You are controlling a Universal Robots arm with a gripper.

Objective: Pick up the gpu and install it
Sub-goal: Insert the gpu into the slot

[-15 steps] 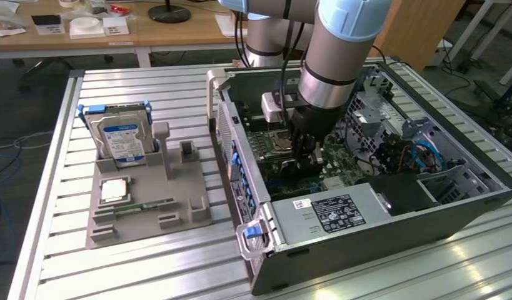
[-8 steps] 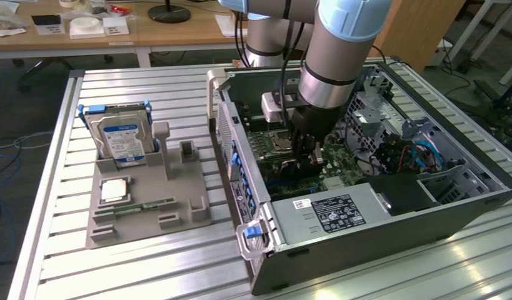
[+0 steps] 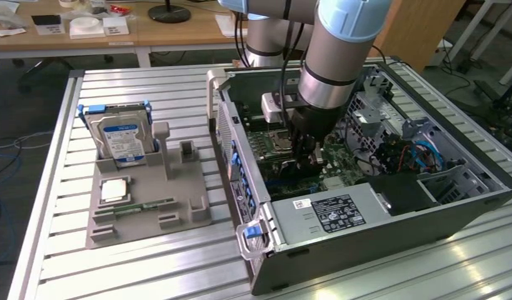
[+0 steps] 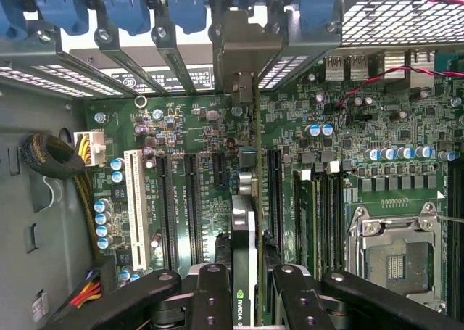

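The gpu (image 4: 245, 225) is a thin black card seen edge-on in the wrist view, standing on its long edge over the motherboard's (image 4: 188, 134) expansion slots. Its grey metal bracket (image 4: 243, 51) reaches the rear slot openings of the case. My gripper (image 4: 246, 275) is shut on the card, with one black finger (image 4: 210, 297) on each flat side. In the exterior view the gripper (image 3: 308, 159) is down inside the open computer case (image 3: 456, 206), over the motherboard beside the processor socket. I cannot tell whether the card's lower edge sits in a slot.
A grey holder (image 3: 143, 194) at the exterior view's left carries a hard drive (image 3: 122, 140), a processor chip (image 3: 114, 189) and a green memory stick (image 3: 143, 205). Inside the case are a power supply (image 3: 339, 212), blue slot clips (image 4: 130, 3), a white slot (image 4: 135, 207) and cables (image 4: 51, 156).
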